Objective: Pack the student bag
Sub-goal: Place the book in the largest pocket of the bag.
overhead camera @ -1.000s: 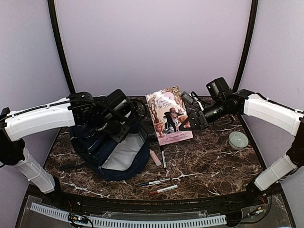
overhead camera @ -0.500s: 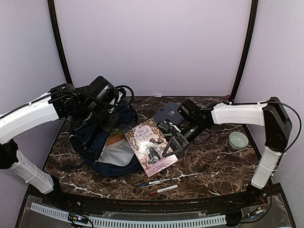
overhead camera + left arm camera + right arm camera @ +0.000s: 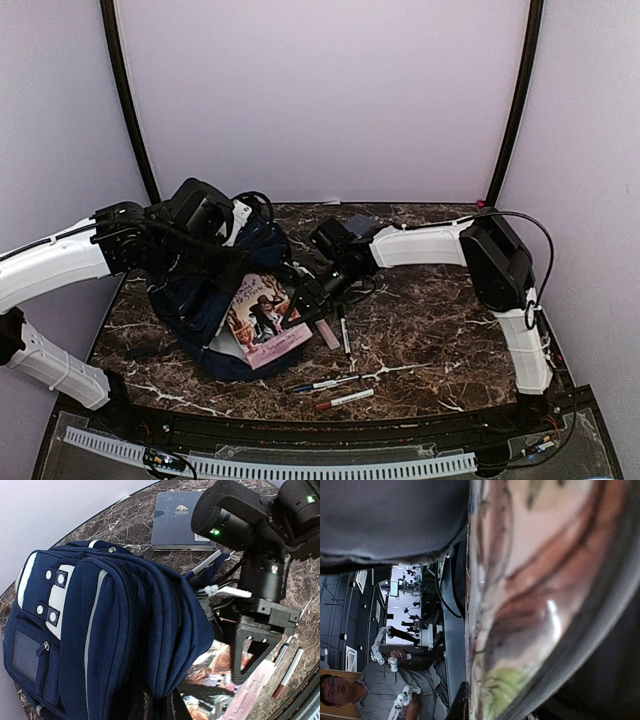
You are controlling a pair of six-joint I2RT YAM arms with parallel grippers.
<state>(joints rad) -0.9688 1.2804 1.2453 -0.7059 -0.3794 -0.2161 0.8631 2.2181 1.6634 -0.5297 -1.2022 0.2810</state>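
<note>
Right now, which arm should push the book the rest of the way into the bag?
Right. The right gripper is shut on the book, which is partly inside the student bag. The left gripper holds the bag's flap up.

Top camera high over table; left wrist near student bag; right wrist against shared paperback.

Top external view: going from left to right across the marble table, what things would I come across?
student bag → pink picture book → small pink stick → black pen
</note>
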